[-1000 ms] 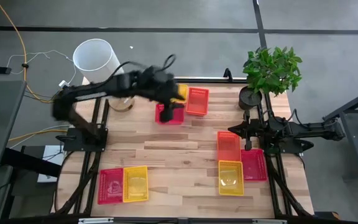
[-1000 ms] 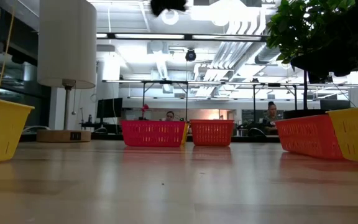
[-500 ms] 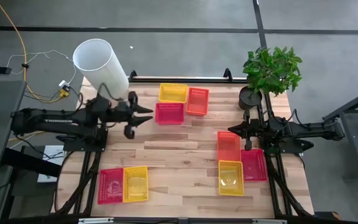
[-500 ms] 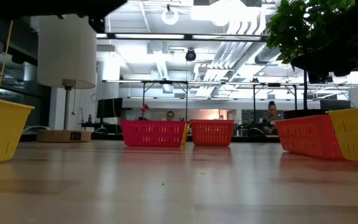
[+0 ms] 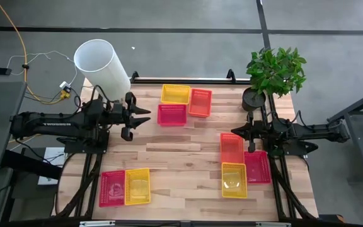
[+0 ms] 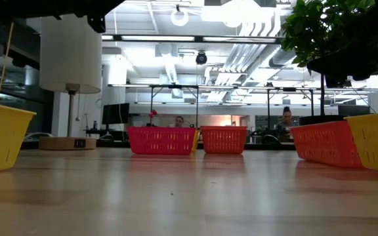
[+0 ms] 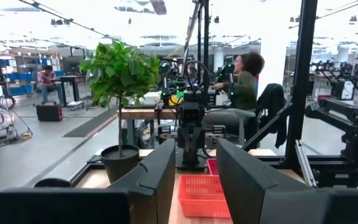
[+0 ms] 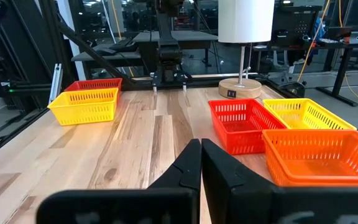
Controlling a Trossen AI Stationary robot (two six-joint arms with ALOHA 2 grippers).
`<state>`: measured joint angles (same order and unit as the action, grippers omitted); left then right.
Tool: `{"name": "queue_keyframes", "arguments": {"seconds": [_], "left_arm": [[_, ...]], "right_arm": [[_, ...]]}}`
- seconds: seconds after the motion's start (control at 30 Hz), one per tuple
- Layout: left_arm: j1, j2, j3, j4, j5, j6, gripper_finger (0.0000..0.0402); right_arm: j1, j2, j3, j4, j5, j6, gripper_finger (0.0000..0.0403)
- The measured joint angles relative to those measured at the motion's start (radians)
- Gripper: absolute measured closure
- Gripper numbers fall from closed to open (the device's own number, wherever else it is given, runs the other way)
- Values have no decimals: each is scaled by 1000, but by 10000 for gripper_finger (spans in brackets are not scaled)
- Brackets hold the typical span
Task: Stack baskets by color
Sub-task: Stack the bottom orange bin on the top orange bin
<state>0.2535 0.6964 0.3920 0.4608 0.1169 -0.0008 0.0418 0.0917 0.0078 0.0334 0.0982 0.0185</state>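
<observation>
Three baskets sit together at the table's far side: yellow [image 5: 176,94], orange [image 5: 200,102] and red [image 5: 172,115]. At the right lie an orange [image 5: 231,148], a red [image 5: 257,166] and a yellow basket [image 5: 234,180]. A red [image 5: 112,188] and a yellow basket [image 5: 137,185] rest near the front left. My left gripper [image 5: 145,118] hovers level at the table's left side, open and with nothing between its fingers, short of the far red basket. My right gripper [image 5: 235,133] waits shut at the right, above the table and just beyond the orange basket's far end.
A big white cylinder [image 5: 103,63] stands on a round base at the far left corner. A potted plant [image 5: 276,70] stands at the far right corner. Bare wood lies in the table's middle [image 5: 181,157]. People sit in the room beyond the table.
My left gripper has drawn back from above the far baskets toward the table's left edge. It has tipped from pointing downward to about level. The baskets have stayed where they were.
</observation>
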Motion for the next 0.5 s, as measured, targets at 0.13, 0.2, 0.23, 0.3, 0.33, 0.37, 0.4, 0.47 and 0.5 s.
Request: {"name": "queue_keyframes", "arguments": {"seconds": [0.13, 0.2, 0.23, 0.3, 0.33, 0.37, 0.4, 0.47, 0.5], "left_arm": [[0, 0, 0, 0, 0, 12, 296], [0, 0, 0, 0, 0, 12, 296], [0, 0, 0, 0, 0, 12, 296], [0, 0, 0, 0, 0, 14, 296], [0, 0, 0, 0, 0, 16, 296], [0, 0, 0, 0, 0, 22, 296], [0, 0, 0, 0, 0, 33, 296], [0, 0, 0, -1, 0, 45, 296], [0, 1, 0, -1, 0, 48, 296]], "right_arm": [[0, 0, 0, 0, 0, 9, 402], [0, 0, 0, 7, 0, 56, 402], [0, 0, 0, 29, 4, 77, 402], [-1, 0, 0, 99, 29, 99, 402], [-1, 0, 0, 139, 48, 114, 402], [-1, 0, 0, 186, 66, 130, 402], [-1, 0, 0, 238, 82, 144, 402], [-1, 0, 0, 345, 111, 154, 402], [-1, 0, 0, 394, 115, 144, 402]]}}
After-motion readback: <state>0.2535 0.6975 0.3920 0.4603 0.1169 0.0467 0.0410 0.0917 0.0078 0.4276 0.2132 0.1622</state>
